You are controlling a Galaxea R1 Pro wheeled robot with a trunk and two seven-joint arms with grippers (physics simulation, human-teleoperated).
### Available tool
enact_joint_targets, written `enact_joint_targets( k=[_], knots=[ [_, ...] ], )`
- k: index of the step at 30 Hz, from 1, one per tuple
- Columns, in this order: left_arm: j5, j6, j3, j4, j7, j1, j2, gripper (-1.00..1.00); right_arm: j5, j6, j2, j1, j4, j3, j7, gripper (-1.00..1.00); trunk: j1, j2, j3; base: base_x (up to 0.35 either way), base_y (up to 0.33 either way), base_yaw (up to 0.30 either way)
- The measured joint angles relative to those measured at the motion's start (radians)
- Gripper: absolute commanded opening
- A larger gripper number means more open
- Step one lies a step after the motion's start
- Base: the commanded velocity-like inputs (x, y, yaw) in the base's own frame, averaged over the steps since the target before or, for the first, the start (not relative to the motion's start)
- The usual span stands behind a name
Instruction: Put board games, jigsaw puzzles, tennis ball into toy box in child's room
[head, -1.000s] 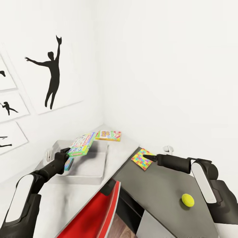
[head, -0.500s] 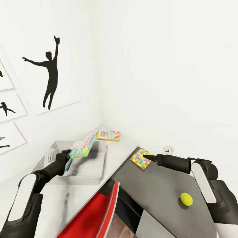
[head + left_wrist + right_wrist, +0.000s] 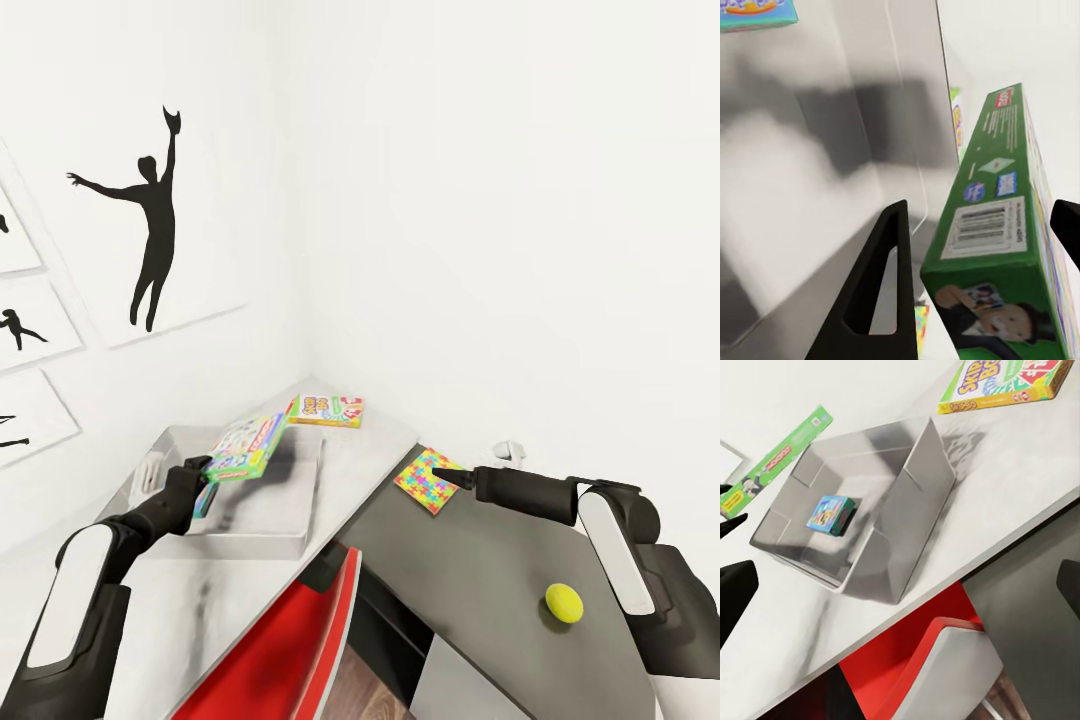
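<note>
Two arms: both reach forward over the L-shaped desk [image 3: 370, 455], the left toward the wall corner, the right over the lower dark-grey top.
Left gripper [image 3: 200, 470]: it grasps the green-edged board game [image 3: 247, 445] by one end, holding it tilted above the toy box [image 3: 262, 520]; in the left wrist view the black fingers [image 3: 881, 281] bracket the box's printed green side.
Right gripper [image 3: 440, 473]: stretched out level, its tip over the near corner of the jigsaw puzzle [image 3: 428, 480]; I cannot tell whether the fingers are spread or closed.
Toy box: light grey, smooth plastic, flared walls and rounded corners; a small blue board game [image 3: 831, 514] lies flat on its floor.
Skip-Bo box [image 3: 327, 410]: flat, glossy print, lying on the light top just beyond the bin, near the corner.
Jigsaw puzzle: thin square of bright interlocking pieces, flat on the dark top.
Tennis ball [image 3: 564, 603]: plain yellow-green, on the dark top beside the right forearm.
Chair [image 3: 290, 640]: red shell with pale edge, tucked at the desk's inner angle, cut off below.
Hard to make out: the held game's near end is cut off in the left wrist view.
</note>
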Motion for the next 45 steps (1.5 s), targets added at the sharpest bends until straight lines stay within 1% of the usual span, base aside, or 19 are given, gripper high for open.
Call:
enact_joint_targets(
  k=[10,21,29,33,36,37,38,42,43,45],
  knots=[
    [-0.021,-0.001,-0.004,0.007,0.003,-0.002,-0.002,-1.0,0.0,0.0,0.0,0.0,0.0,0.0,0.0,1.0,0.0,0.0,0.0,0.0,0.0,0.0],
    [-0.024,-0.002,-0.007,0.017,0.014,-0.016,-0.002,-1.0,0.0,0.0,0.0,0.0,0.0,0.001,0.0,1.0,0.0,0.0,0.0,0.0,0.0,0.0],
    [-0.022,-0.001,-0.01,0.05,0.023,-0.04,-0.003,-1.0,-0.001,0.0,-0.001,0.0,0.0,0.0,0.001,1.0,0.0,0.0,0.0,0.0,0.0,0.0],
    [-0.016,-0.001,-0.011,0.073,0.038,-0.053,-0.003,-1.0,-0.001,0.0,-0.002,0.0,0.0,0.0,0.001,1.0,0.0,0.0,0.0,0.0,0.0,0.0],
    [-0.008,0.0,-0.01,0.085,0.085,-0.066,-0.004,-1.0,-0.001,0.0,-0.002,0.0,0.0,-0.001,0.001,1.0,0.0,0.0,0.0,0.0,0.0,0.0],
    [-0.007,-0.001,-0.01,0.085,0.086,-0.067,-0.004,-1.0,-0.001,0.0,-0.002,0.0,0.0,-0.001,0.001,1.0,0.0,0.0,0.0,0.0,0.0,0.0],
    [-0.003,0.0,-0.01,0.087,0.103,-0.071,-0.005,-1.0,-0.001,0.0,-0.002,0.0,0.0,-0.001,0.001,1.0,0.0,0.0,0.0,0.0,0.0,0.0],
    [0.032,-0.001,-0.01,0.093,0.159,-0.084,-0.007,-1.0,-0.001,0.0,-0.001,0.0,0.0,-0.001,0.0,1.0,0.0,0.0,0.0,0.0,0.0,0.0],
    [0.033,-0.002,-0.01,0.093,0.159,-0.084,-0.007,-1.0,-0.001,0.0,-0.001,0.0,0.0,-0.001,0.0,1.0,0.0,0.0,0.0,0.0,0.0,0.0],
    [0.047,-0.002,-0.01,0.095,0.174,-0.089,-0.008,-1.0,-0.001,0.0,-0.001,0.0,0.0,-0.001,0.0,1.0,0.0,0.0,0.0,0.0,0.0,0.0]
  ],
)
